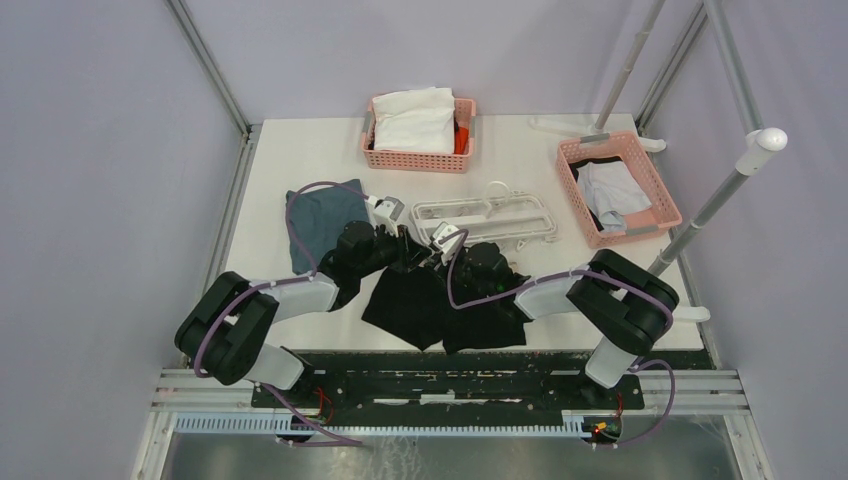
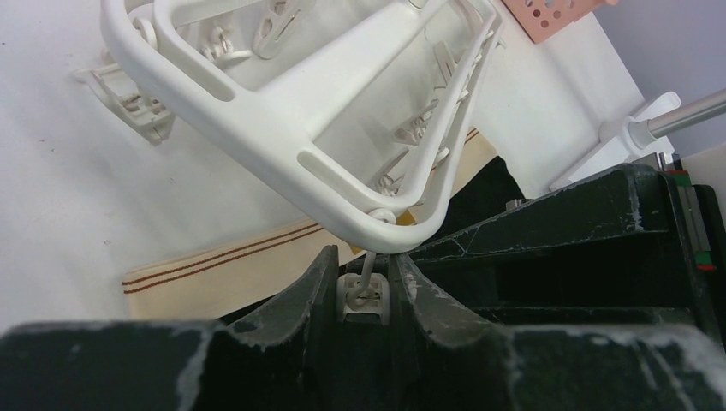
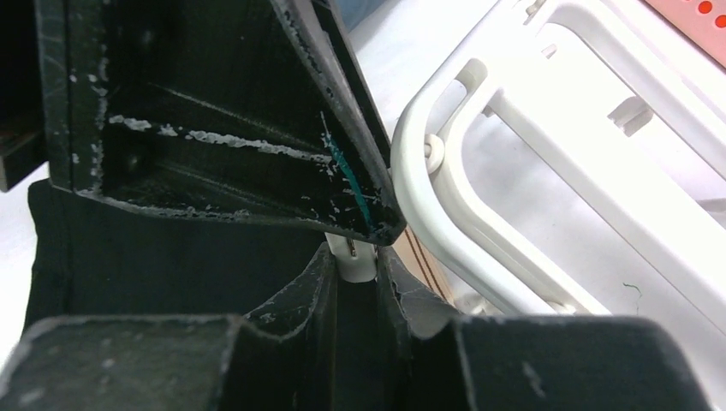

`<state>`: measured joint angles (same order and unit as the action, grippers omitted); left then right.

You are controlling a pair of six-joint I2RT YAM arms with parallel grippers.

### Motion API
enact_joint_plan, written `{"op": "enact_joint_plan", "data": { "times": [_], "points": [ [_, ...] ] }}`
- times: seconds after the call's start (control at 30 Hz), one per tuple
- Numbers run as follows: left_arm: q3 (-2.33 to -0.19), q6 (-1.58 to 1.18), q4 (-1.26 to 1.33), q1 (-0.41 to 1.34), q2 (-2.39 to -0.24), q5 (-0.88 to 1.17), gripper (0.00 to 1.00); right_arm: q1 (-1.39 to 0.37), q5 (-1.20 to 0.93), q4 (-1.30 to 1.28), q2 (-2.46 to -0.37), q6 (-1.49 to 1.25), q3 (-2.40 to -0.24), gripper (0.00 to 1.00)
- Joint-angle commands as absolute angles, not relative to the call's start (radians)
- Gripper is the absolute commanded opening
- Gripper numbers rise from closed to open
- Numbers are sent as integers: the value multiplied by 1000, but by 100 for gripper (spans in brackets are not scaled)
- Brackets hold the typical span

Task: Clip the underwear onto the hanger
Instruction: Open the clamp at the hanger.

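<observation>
Status: early, nothing is attached as far as I can see. The underwear (image 1: 420, 305) is lying flat at the middle of the bench's (image 1: 300, 150) near edge, between the two arm bases. Its beige waistband (image 2: 223, 272) is pointing toward the hanger (image 2: 265, 128). The hanger is sitting mid-bench, just past the garment, with its near-left corner over the waistband. No clip is biting fabric in any view.

Step in hand, my read: both arms are working the corner clip (image 2: 366, 298) that is dangling off that hanger corner, getting it ready for the waistband.

Left gripper (image 2: 364, 257): the jaws are nearly together and clamping the corner clip. White plastic is filling the gap and both pads are touching it.

Right gripper (image 3: 355, 253): the jaws are narrow too, pinching a small white clip piece right under the left fingertip. It is looking like the same corner clip, though I can't confirm that from these angles. I'm not seeing fabric between these jaws; the black cloth is sitting beside and behind them.

What's left is pretty much everything:
- getting the waistband into the clip mouth
- letting the clip close on it
- repeating on at least one more clip along the rail
</observation>
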<state>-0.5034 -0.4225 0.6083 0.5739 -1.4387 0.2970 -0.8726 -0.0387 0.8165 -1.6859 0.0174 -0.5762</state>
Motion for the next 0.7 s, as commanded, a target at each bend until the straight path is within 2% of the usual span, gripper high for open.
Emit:
{"op": "enact_joint_plan", "data": {
  "times": [0.0,0.3,0.67],
  "points": [
    [-524,-470,692,574,-1411,310,3,-876,-83,943,-1691,-25,-574,21],
    [-536,-494,696,569,-1432,323,3,-876,-76,1078,-1705,-146,-546,1],
    [-526,-494,719,566,-1428,332,16,-900,-44,1074,-1681,-278,-564,0]
  ]
}}
